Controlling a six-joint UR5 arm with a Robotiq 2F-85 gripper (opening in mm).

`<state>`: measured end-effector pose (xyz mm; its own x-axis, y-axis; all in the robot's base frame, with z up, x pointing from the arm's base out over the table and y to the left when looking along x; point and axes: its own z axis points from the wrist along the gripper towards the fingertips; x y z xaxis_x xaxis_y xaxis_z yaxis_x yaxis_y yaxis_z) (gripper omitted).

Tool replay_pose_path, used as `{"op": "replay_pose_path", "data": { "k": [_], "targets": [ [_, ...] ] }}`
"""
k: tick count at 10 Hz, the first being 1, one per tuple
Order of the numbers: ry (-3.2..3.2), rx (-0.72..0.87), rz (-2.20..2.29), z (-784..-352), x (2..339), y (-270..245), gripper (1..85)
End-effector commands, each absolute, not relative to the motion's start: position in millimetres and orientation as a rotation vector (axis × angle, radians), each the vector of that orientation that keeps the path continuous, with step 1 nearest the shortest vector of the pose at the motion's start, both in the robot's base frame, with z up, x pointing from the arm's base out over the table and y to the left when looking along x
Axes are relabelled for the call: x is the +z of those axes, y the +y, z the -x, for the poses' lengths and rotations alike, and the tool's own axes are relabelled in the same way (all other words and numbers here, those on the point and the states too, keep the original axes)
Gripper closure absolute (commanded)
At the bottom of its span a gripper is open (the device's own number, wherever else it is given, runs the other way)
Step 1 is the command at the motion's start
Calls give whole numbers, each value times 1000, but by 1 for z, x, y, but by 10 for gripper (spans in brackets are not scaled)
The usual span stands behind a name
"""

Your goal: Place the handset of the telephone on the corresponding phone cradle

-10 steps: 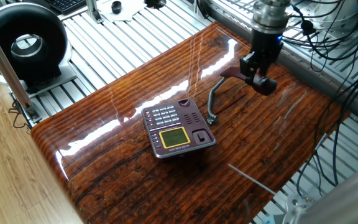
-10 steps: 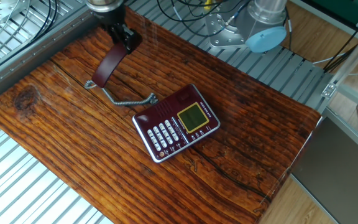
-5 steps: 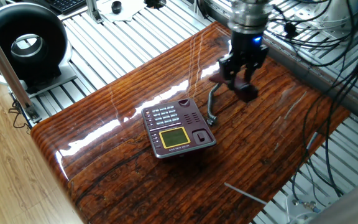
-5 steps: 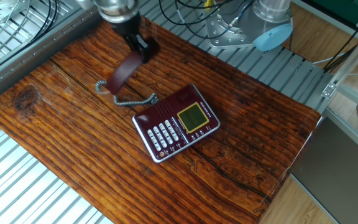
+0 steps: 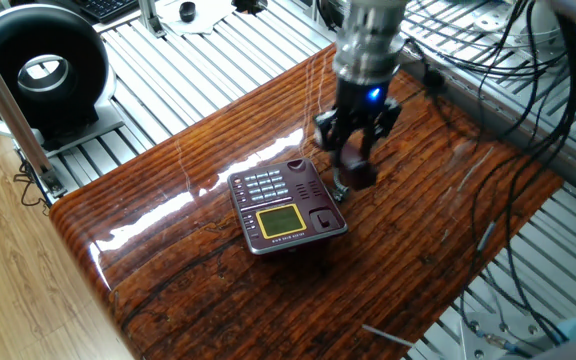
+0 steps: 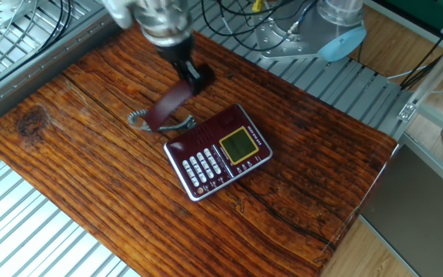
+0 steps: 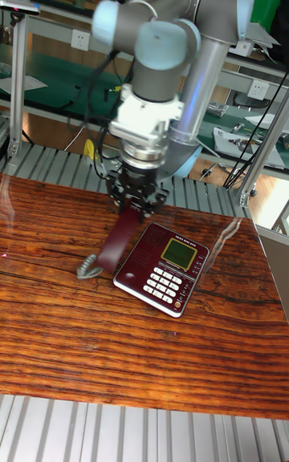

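Observation:
The maroon telephone (image 5: pixel 286 205) (image 6: pixel 220 151) (image 7: pixel 163 268) lies on the wooden table, keypad and yellow-green screen facing up. Its phone cradle (image 6: pixel 196 133) (image 7: pixel 131 260) is the bare strip along the side facing the arm. My gripper (image 5: pixel 354 152) (image 6: pixel 195 78) (image 7: pixel 135 207) is shut on the upper end of the dark maroon handset (image 6: pixel 168 108) (image 7: pixel 120 242). The handset hangs tilted, just beside the cradle side of the phone, with its lower end low over the table. The grey coiled cord (image 6: pixel 140 118) (image 7: pixel 88 268) trails from that lower end to the phone.
A black round device (image 5: pixel 43 65) stands off the table at the back left. Bundled cables (image 5: pixel 528 60) hang behind the arm. The robot base (image 6: pixel 337 23) sits beyond the table's far edge, and slatted metal surrounds the wooden top (image 6: pixel 91 177).
My gripper has carried the handset across the table from the far corner toward the phone, and its lower end has come beside the cradle side. The phone has not moved.

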<state>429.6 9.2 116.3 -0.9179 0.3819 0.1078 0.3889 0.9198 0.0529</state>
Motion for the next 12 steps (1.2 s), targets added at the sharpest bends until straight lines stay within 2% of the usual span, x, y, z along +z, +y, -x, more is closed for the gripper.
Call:
{"op": "replay_pose_path", "data": {
  "k": [1,3,8,12],
  "targets": [
    [-3010,-146,692,-431,112,38,590],
    [-3052,-176,701,-438,107,44,590],
    [-3058,-131,706,-418,86,50,597],
    [-3016,-148,647,-427,102,42,597]
  ]
}}
